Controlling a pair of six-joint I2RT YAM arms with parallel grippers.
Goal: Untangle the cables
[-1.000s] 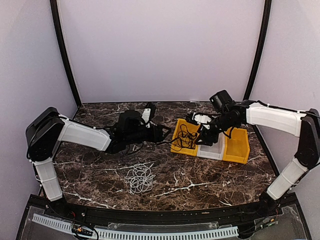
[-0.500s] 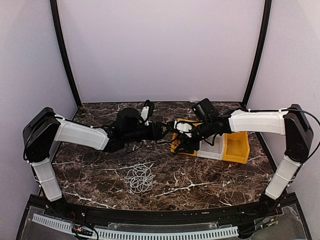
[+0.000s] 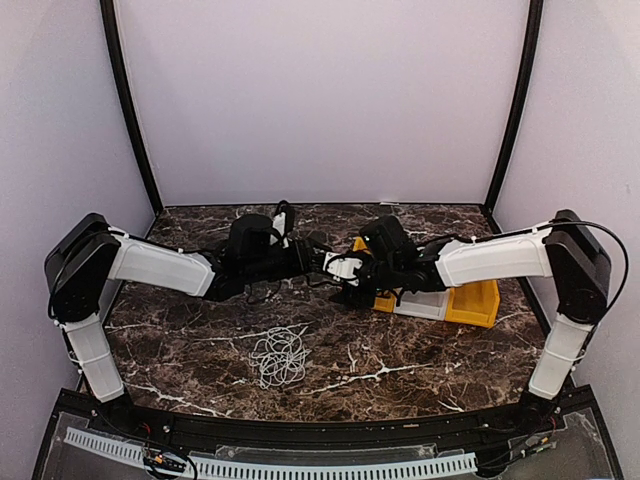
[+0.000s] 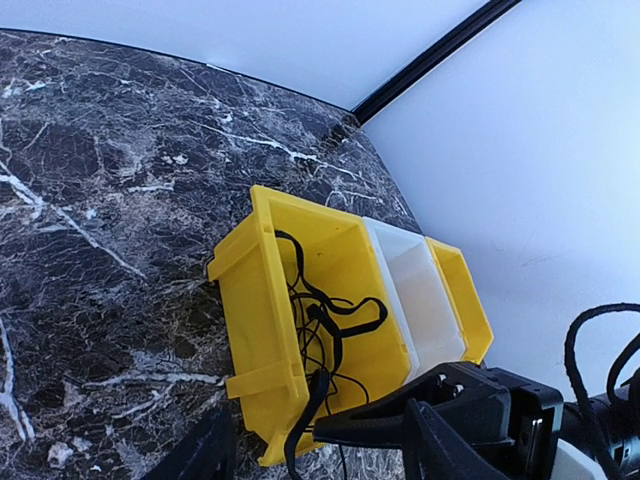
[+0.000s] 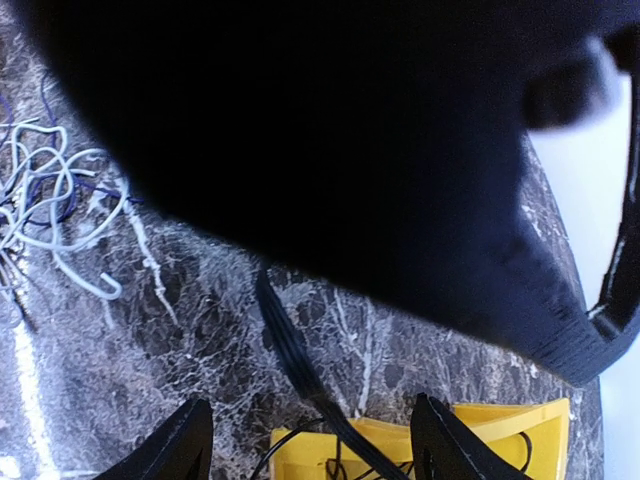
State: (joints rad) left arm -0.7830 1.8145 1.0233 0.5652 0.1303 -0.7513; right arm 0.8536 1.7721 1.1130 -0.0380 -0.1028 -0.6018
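The job looks only partly done. The black cable lies mostly inside the left yellow bin, at the far right of the worktop. Its loops cross one another, and one strand runs out over the bin's near rim toward the two arms, which meet just left of the bin. That strand passes between the fingers of the left pincer, which stand wide apart and do not pinch it. The right pincer is also spread wide around the same dark strand and holds nothing. The pale cables, white and grey, lie in one loose heap on the near middle of the worktop, well apart from the bin and from both arms. They look knotted together and not yet sorted. What seems left is drawing the black cable straight and then teasing the pale heap apart. No brand, label or writing can be read on the bins, cables or arms.
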